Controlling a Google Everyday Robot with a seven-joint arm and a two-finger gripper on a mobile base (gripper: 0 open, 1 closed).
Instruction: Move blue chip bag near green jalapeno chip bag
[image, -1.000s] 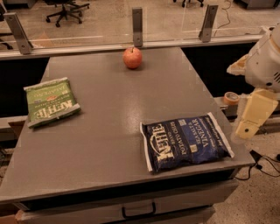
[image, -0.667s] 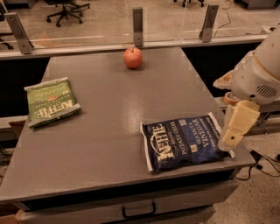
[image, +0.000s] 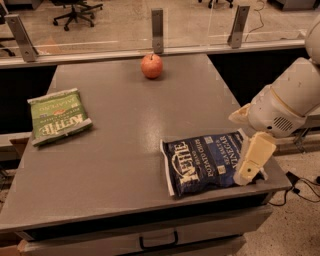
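Blue chip bag (image: 205, 162) lying flat, long axis left-right, gripper (image: 250, 169) at its right end, grip unclear

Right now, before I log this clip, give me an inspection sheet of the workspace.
Surface: grey table with a drawer under its front edge.
Job's things: blue chip bag lies flat at the front right; green jalapeno chip bag lies flat at the left edge; the two are far apart.
Clutter: a red apple at the back centre.
Grippers: the claw is at the blue bag's right end.
Cables: black cables on the floor, right of the table.
Surroundings: glass barrier behind the table; office chair beyond.
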